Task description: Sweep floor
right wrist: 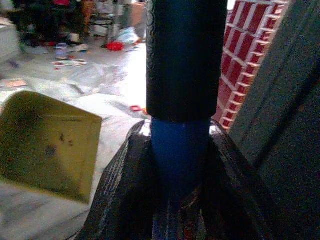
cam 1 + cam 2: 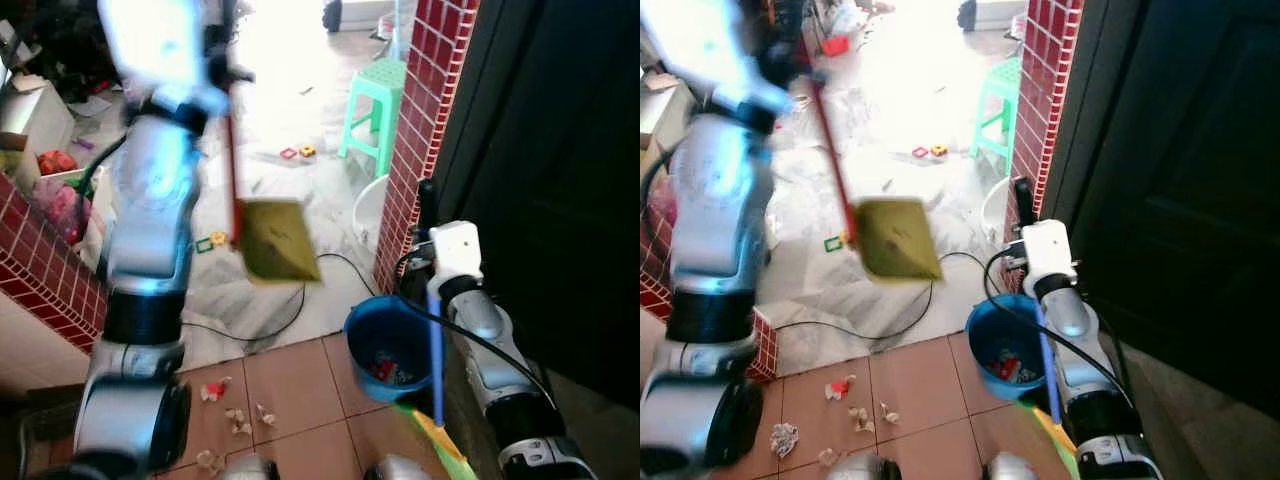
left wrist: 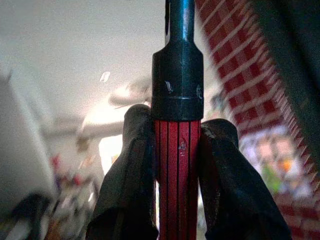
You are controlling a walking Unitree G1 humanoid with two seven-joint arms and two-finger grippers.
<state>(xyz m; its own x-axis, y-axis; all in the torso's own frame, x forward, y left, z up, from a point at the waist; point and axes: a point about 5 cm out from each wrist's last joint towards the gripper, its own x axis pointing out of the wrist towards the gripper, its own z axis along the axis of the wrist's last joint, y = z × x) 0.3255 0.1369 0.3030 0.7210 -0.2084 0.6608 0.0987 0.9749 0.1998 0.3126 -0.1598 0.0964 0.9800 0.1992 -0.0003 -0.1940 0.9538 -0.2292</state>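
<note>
Over tiled floor [image 2: 290, 385], yellow dustpan [image 2: 277, 240]

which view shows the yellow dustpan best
The right eye view: the yellow dustpan hangs whole on its red handle, held up by the left gripper, clear of the blue bucket. The left eye view shows it similarly but blurrier. The right wrist view shows its pan close, without the handle. The left wrist view shows the gripped handle.

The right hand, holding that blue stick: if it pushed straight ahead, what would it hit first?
Probably the red brick pillar standing close by, as the yellow dustpan hangs off to the left of the right hand; depth is hard to judge.
</note>
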